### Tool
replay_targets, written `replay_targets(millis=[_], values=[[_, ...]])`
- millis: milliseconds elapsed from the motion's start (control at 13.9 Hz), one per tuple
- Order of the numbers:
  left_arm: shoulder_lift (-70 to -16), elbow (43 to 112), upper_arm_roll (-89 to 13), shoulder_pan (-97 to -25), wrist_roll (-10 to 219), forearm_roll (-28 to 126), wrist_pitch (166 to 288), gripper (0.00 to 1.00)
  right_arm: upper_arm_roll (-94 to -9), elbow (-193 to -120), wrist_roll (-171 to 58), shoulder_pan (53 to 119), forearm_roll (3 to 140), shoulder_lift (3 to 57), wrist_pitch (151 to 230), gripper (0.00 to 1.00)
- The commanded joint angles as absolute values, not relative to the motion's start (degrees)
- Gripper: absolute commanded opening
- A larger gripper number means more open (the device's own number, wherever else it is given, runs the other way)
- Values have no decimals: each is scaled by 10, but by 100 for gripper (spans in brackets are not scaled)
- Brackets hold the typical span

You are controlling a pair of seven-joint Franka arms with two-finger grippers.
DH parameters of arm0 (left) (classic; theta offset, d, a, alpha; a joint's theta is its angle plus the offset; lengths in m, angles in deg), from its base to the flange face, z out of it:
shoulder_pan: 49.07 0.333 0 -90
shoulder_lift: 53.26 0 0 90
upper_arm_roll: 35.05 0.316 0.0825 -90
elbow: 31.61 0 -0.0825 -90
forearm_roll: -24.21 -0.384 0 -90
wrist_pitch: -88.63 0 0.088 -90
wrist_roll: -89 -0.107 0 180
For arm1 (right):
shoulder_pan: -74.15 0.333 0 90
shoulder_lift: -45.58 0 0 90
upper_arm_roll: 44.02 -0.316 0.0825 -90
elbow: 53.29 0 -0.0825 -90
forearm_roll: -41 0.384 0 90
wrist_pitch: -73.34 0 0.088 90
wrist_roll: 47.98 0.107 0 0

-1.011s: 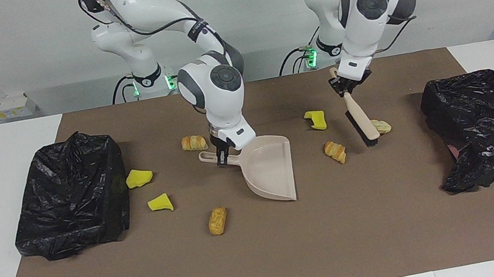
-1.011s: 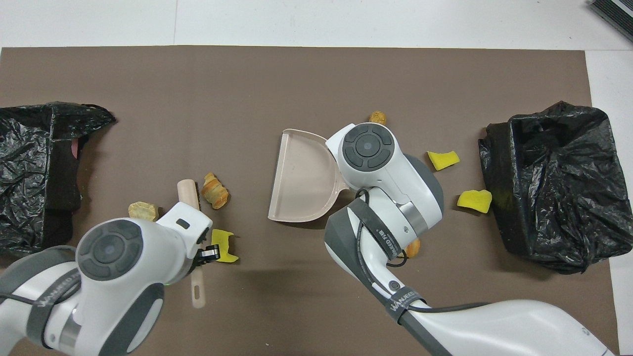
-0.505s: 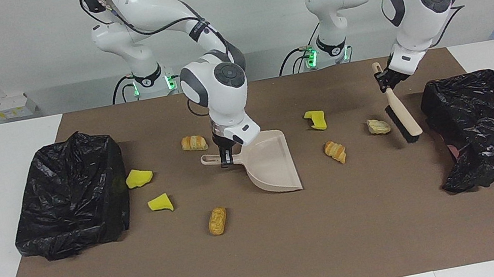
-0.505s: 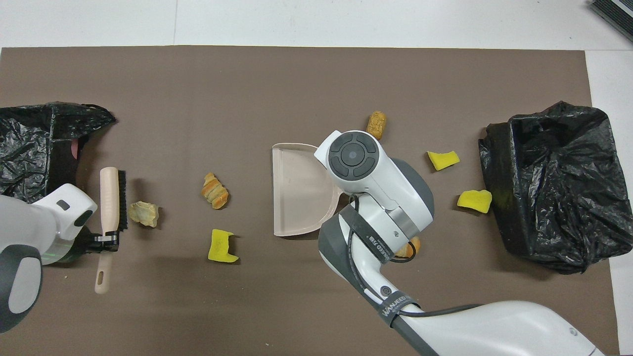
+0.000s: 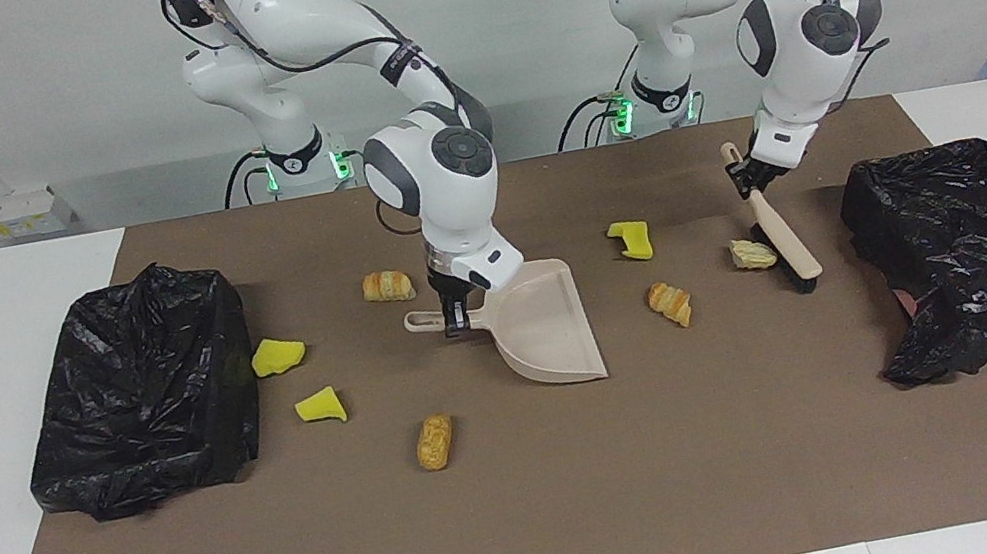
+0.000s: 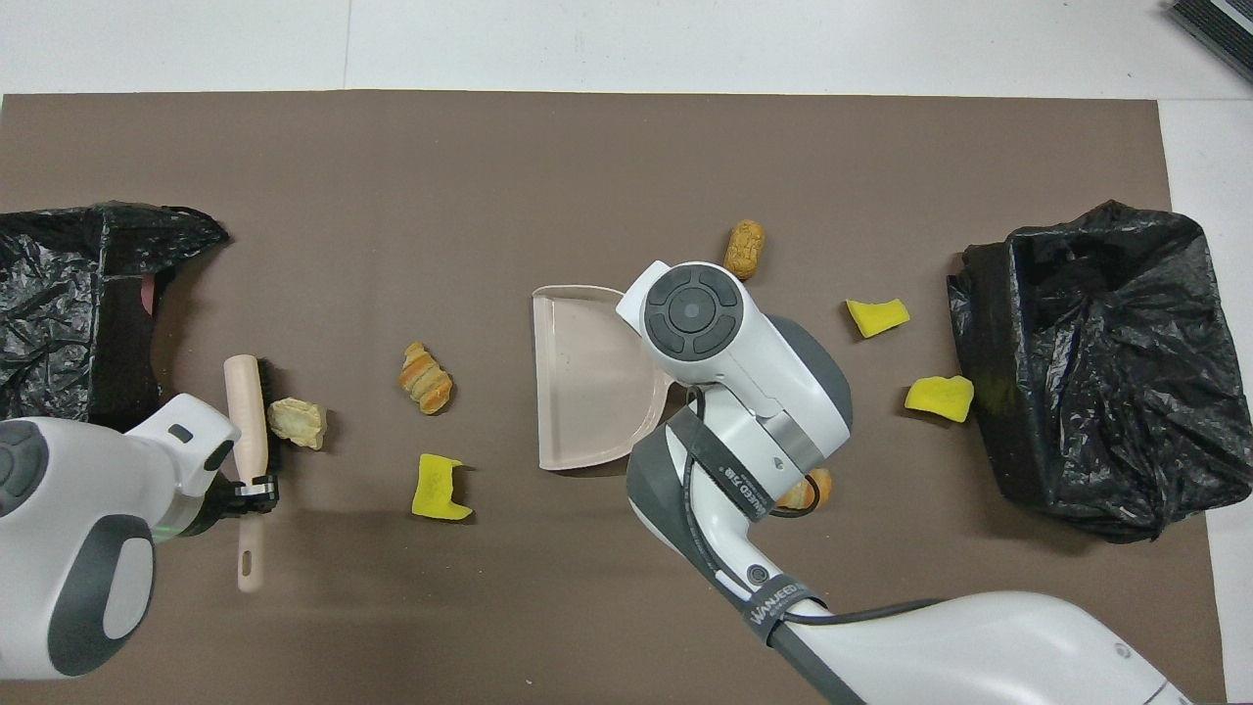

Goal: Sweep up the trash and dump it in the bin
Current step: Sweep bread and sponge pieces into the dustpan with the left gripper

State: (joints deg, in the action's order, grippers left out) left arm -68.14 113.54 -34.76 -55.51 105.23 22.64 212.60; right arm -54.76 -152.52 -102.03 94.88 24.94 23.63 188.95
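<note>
Brown matting [image 5: 535,513] covers the table. Black bin bags [image 5: 138,390] [image 5: 982,252] sit at its two ends, at nine and three o'clock in the facing view.

Near the centre, a beige dustpan [image 5: 547,323] rests on the mat with its mouth toward the left arm's end. The right gripper [image 5: 451,310] is clamped on the dustpan handle.

At two o'clock from the pan, the left gripper [image 5: 748,176] is clamped on the brush [image 5: 780,231], whose bristles touch a pale bread lump [image 5: 751,254].

A croissant-like lump [image 5: 670,303] and a yellow sponge [image 5: 631,239] lie between brush and pan. Toward the right arm's end lie two more bread lumps [image 5: 386,286] [image 5: 434,442] and two sponge chunks [image 5: 277,356] [image 5: 320,406].
</note>
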Motion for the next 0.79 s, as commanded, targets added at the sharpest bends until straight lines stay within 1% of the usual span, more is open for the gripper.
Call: replay_targets(millis=[0,144,289,361,433,505,722], values=[[-687,1153,-344,-628,1146,232,2157,0,-552,-1523,-1039,945,236,231,1895,0],[-688,1153,-344,-702,1233,242,2158,0,-552,-1523,-1038,945,235,231,1896,0],[-679,1153,-344,-758,1308,253,2176,0,-552,-1523,-1038,945,235,231,1895,0],[-661,1151,-344,-787,1341,271,2202,0,-552,-1523,-1038,945,235,231,1894,0],[-639,1141,-344,-803,1358,284,2227,0,-552,-1523,-1038,945,235,231,1894,0],[-615,1121,-346,-813,1370,311,2249,0,-552,-1523,-1038,945,235,231,1894,0],[-549,1039,-348,-840,1376,390,2264,0,-552,-1523,-1038,945,235,231,1893,0]])
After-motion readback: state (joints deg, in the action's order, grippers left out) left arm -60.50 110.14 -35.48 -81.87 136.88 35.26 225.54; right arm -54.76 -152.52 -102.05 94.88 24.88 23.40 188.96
